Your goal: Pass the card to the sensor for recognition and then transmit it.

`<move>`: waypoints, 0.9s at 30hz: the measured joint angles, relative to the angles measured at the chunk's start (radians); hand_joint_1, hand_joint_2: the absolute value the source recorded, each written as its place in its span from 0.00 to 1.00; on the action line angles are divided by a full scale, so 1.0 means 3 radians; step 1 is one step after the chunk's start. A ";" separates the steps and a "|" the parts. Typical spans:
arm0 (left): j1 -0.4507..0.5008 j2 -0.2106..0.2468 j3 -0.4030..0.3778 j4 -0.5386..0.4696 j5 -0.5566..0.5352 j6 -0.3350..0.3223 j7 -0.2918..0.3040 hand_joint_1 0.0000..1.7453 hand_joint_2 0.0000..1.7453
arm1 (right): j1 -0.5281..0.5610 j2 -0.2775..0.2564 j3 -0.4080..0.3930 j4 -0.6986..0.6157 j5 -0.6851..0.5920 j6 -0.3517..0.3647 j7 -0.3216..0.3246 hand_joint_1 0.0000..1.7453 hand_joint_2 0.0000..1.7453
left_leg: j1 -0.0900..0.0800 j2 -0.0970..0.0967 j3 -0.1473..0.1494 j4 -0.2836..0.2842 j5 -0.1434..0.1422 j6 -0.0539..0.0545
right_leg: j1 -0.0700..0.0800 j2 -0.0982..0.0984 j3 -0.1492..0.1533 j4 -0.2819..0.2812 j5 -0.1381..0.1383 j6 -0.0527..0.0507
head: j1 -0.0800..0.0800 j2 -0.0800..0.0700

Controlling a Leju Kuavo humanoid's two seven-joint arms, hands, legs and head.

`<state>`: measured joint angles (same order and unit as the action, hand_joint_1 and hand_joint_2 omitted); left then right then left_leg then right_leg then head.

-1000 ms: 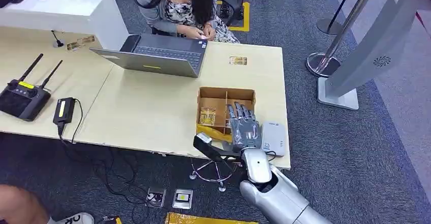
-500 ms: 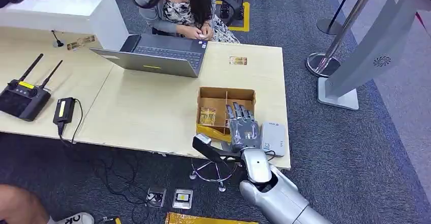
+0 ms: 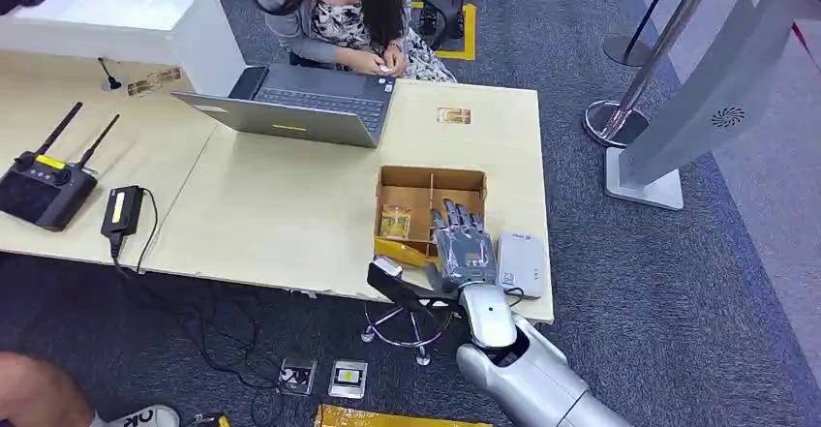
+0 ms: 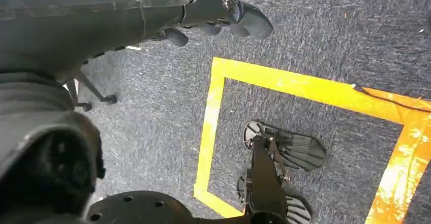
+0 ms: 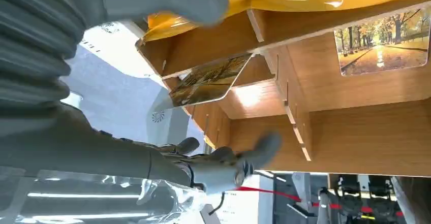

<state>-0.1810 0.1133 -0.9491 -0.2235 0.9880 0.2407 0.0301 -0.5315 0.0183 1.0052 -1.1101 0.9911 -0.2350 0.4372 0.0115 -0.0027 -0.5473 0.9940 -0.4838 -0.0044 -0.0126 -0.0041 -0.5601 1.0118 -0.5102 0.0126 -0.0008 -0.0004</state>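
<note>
Right robot hand [image 3: 466,250] over the near right corner of the shallow brown cardboard divider box [image 3: 416,177], palm down, fingers spread and reaching into the box's right compartment, holding nothing visible. In the right wrist view, thick grey thumb at one side of the box wall, darker fingers [image 5: 231,159] at the other, apart, a glossy card printed with an autumn tree scene [image 5: 208,81] leaning tilted in the compartment between them, not yet touched as far as can be told. Second autumn-scene card [image 3: 395,221] lying flat in the box's left compartment. Yellow plastic sheet [image 3: 407,250] draped over the box's near edge. Flat white rectangular card sensor [image 3: 521,263] on the pale wooden counter [image 3: 281,214] just right of the box, beside the hand. Grey open laptop [image 3: 300,105] beyond the box, a seated person behind it. Left robot hand [image 4: 223,13] hanging over dark grey carpet with yellow tape lines [image 4: 213,107], fingers extended, nothing in them.
</note>
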 joint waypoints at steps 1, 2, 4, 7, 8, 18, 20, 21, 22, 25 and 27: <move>0.0002 0.0002 0.0000 0.0000 0.0000 -0.0001 -0.0006 0.00 0.00 | 0.0000 0.0000 0.0000 0.0008 0.0013 -0.0011 0.0002 0.00 1.00 | 0.0000 0.0000 0.0000 0.0000 0.0000 0.0000 | 0.0000 0.0000 0.0000 0.0000 0.0000 0.0000 | 0.0000 0.0000; 0.0002 0.0004 0.0000 0.0000 0.0000 -0.0001 -0.0008 0.00 0.00 | 0.0000 0.0000 0.0000 0.0015 0.0023 -0.0019 0.0005 0.00 1.00 | 0.0000 0.0000 0.0000 0.0000 0.0000 0.0000 | 0.0000 0.0000 0.0000 0.0000 0.0000 0.0000 | 0.0000 0.0000; 0.0004 0.0005 0.0000 0.0000 0.0001 -0.0003 -0.0008 0.00 0.00 | 0.0001 0.0000 0.0000 0.0023 0.0029 -0.0029 0.0005 0.00 1.00 | 0.0000 0.0000 0.0000 0.0000 0.0000 0.0000 | 0.0000 0.0000 0.0000 0.0000 0.0000 0.0000 | 0.0000 0.0000; 0.0006 0.0008 0.0000 0.0000 0.0001 -0.0001 -0.0008 0.00 0.00 | 0.0001 0.0001 0.0000 0.0037 0.0028 -0.0041 -0.0003 0.00 1.00 | 0.0000 0.0000 0.0000 0.0000 0.0000 0.0000 | 0.0000 0.0000 0.0000 0.0000 0.0000 0.0000 | 0.0001 0.0000; 0.0007 0.0008 0.0000 0.0000 0.0001 0.0000 -0.0008 0.00 0.00 | 0.0001 0.0001 0.0000 0.0041 0.0028 -0.0044 -0.0003 0.00 1.00 | 0.0000 0.0000 0.0000 0.0000 0.0000 0.0000 | 0.0000 0.0000 0.0000 0.0000 0.0000 0.0000 | 0.0000 0.0000; 0.0008 0.0009 0.0000 0.0000 0.0003 0.0005 0.0003 0.00 0.00 | -0.0002 0.0000 -0.0005 0.0043 0.0056 -0.0118 0.0032 0.00 1.00 | 0.0000 0.0000 0.0000 0.0000 0.0000 0.0000 | 0.0000 0.0000 0.0000 0.0000 0.0000 0.0000 | 0.0000 0.0000; 0.0008 0.0009 0.0000 0.0000 0.0003 0.0005 0.0005 0.00 0.00 | -0.0006 -0.0001 -0.0006 0.0043 0.0065 -0.0126 0.0041 0.14 1.00 | 0.0000 0.0000 0.0000 0.0000 0.0000 0.0000 | 0.0000 0.0000 0.0000 0.0000 0.0000 0.0000 | 0.0000 0.0000; 0.0009 0.0009 0.0000 0.0000 0.0003 0.0005 0.0006 0.00 0.00 | -0.0009 -0.0003 -0.0008 0.0043 0.0074 -0.0131 0.0046 0.84 1.00 | 0.0000 0.0000 0.0000 0.0000 0.0000 0.0000 | 0.0000 0.0000 0.0000 0.0000 0.0000 0.0000 | 0.0000 0.0000; 0.0009 0.0009 0.0000 0.0000 0.0003 0.0005 0.0008 0.00 0.00 | -0.0011 -0.0005 -0.0008 0.0043 0.0079 -0.0136 0.0052 1.00 1.00 | 0.0000 0.0000 0.0000 0.0000 0.0000 0.0000 | 0.0000 0.0000 0.0000 0.0000 0.0000 0.0000 | 0.0000 0.0000; 0.0009 0.0009 0.0000 0.0000 0.0000 0.0004 0.0008 0.00 0.00 | -0.0019 -0.0015 -0.0009 0.0047 0.0090 -0.0140 0.0064 1.00 1.00 | 0.0000 0.0000 0.0000 0.0000 0.0000 0.0000 | 0.0000 0.0000 0.0000 0.0000 0.0000 0.0000 | 0.0000 0.0000; 0.0009 0.0009 0.0000 0.0000 -0.0001 0.0005 0.0008 0.00 0.00 | -0.0020 -0.0028 -0.0009 0.0047 0.0108 -0.0139 0.0071 1.00 1.00 | 0.0000 0.0000 0.0000 0.0000 0.0000 0.0000 | 0.0000 0.0000 0.0000 0.0000 0.0000 0.0000 | 0.0000 0.0000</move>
<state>-0.1783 0.1160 -0.9491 -0.2235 0.9876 0.2422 0.0324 -0.5374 0.0099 1.0025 -1.0960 1.0235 -0.2766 0.4585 0.0115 -0.0026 -0.5473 0.9940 -0.4837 -0.0044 -0.0126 -0.0041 -0.5601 1.0118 -0.5102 0.0126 -0.0008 -0.0004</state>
